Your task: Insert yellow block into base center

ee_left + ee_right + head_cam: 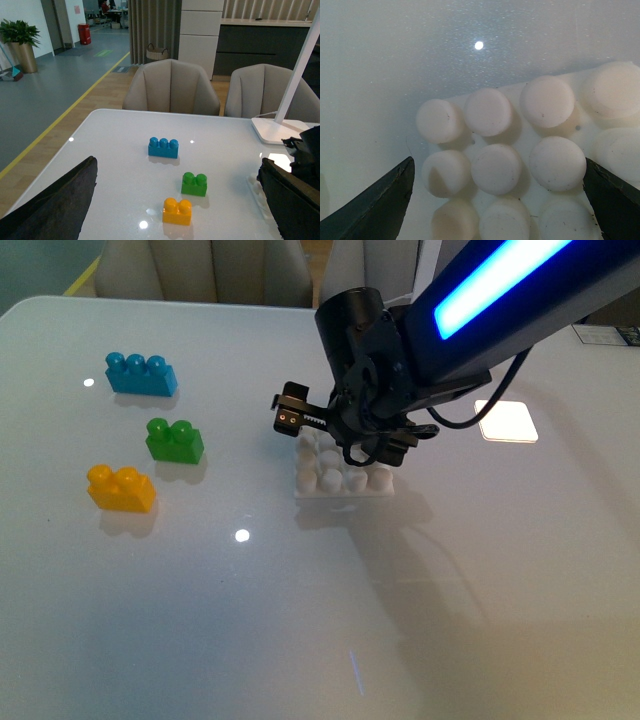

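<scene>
Studs (547, 101) on the base (335, 483) stand bare; the base is a white square plate lying flat on the worktop (300, 620). The right gripper (497, 164) hangs directly over the base with its jaws spread wide, one dark finger on each side of the studs, and it holds nothing. Whether its fingertips touch the plate cannot be told.

The yellow block (121, 488) sits upright on the worktop, well apart from the base on the base's left and slightly nearer the robot. A green brick (174, 440) stands near the block and somewhat closer to the base. A blue brick (141, 374) with three studs lies on the same side of the base, farther from the robot.

The left gripper (177, 165), seen only from its own wrist, is on the bricks' side of the base, its jaws wide apart and empty. A white lamp foot (276, 131) rests on the worktop beyond the base. A reddish notice (78, 9) on the far wall is too small to read.
</scene>
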You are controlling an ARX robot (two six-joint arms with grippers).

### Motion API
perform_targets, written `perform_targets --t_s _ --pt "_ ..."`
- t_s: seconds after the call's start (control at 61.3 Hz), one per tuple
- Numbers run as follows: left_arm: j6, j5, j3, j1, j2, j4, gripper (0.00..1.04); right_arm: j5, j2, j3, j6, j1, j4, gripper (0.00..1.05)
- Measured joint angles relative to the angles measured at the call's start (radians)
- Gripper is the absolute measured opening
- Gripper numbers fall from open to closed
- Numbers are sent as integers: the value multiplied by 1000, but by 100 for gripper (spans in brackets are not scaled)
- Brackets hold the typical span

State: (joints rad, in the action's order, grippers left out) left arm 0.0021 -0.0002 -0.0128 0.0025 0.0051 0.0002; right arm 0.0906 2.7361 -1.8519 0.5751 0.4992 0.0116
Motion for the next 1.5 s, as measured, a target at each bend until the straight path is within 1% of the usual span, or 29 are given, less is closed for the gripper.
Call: perform_targets --t_s 0.065,0.163,0.359,0.457,0.62,0.946,1.5 --pt "0 0 0 0 0 0 97 -2 15 -36 9 11 21 96" --pt "0 0 0 0 0 0 97 -33 26 -62 31 29 32 96" --pt "0 0 0 0 0 0 97 -55 27 -67 52 53 29 96" --pt "0 0 0 0 0 0 97 -76 27 -80 99 62 29 96" --pt "0 0 0 0 0 0 97 -80 26 -81 140 72 17 96" --pt "0 0 0 0 0 0 97 -98 -40 42 242 88 -69 96" --pt "0 0 0 0 0 0 97 -100 -114 137 290 65 -123 96"
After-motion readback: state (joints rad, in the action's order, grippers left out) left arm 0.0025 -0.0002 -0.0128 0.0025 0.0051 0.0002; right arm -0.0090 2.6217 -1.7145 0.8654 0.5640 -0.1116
